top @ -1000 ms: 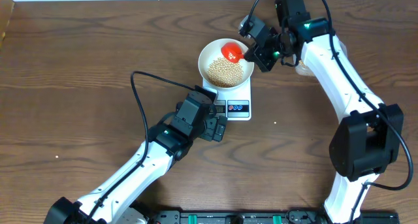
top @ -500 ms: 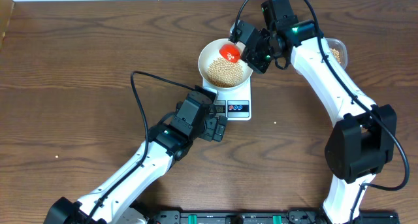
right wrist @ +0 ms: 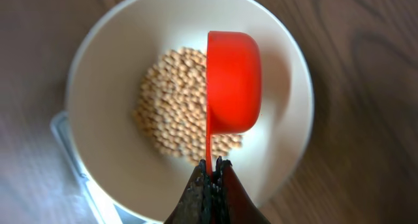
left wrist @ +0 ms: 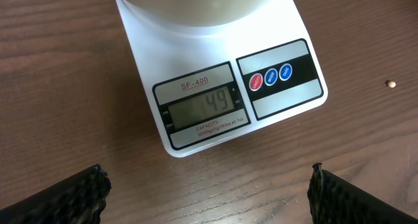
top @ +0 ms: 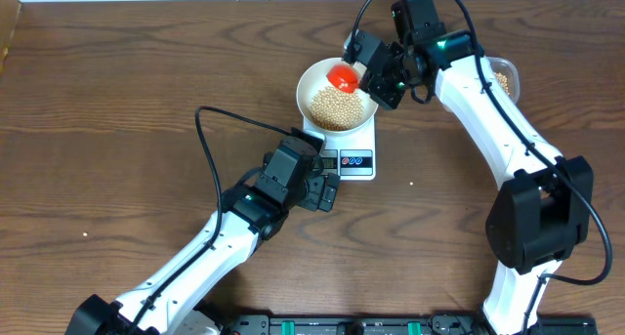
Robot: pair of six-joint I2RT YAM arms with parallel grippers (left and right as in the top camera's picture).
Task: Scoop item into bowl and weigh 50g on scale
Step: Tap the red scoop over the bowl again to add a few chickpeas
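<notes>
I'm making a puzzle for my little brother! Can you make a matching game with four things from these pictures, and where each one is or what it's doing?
Things:
1. scoop
2. bowl
3. scale
4. lone bean

Places or states:
A. lying by itself on the table
B. under the bowl, display showing 49
C. red, handle pinched by the right hand
D. white, with a pile of beans inside

Pairs: 1-C, 2-D, 3-B, 4-A
</notes>
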